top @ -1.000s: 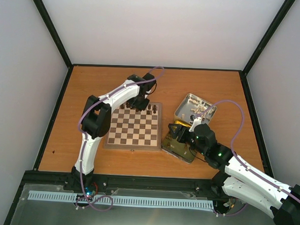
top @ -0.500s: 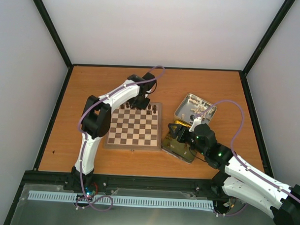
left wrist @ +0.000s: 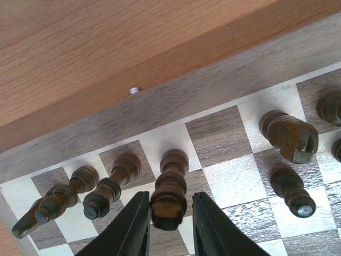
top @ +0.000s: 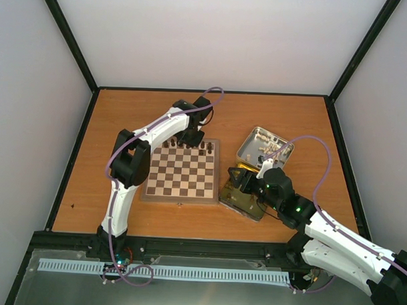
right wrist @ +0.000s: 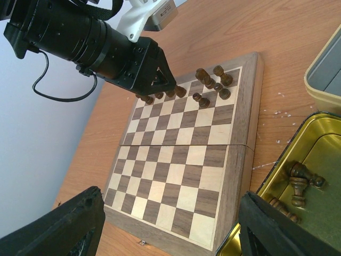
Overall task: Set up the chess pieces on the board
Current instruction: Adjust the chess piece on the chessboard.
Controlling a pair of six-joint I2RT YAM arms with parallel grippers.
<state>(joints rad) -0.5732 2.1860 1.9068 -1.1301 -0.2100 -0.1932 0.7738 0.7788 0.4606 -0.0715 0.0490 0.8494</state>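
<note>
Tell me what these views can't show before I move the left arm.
- Left wrist: whether the left gripper pinches the piece or only flanks it; the gaps are too thin to judge.
- Top: far-row pieces are too small to identify, and the left arm covers some.
- Right wrist: the tin is cut off by the right edge, and a finger of the open right gripper hides its near corner.

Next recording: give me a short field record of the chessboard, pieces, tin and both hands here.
board: small square wooden chessboard, lying flat
pieces on board: dark brown turned chess pieces, far two rows only
left hand: fingers flank one standing dark piece; grip unclear
right hand: wide open, empty
spare pieces: more dark pieces inside gold-lined rectangular metal tin
</note>
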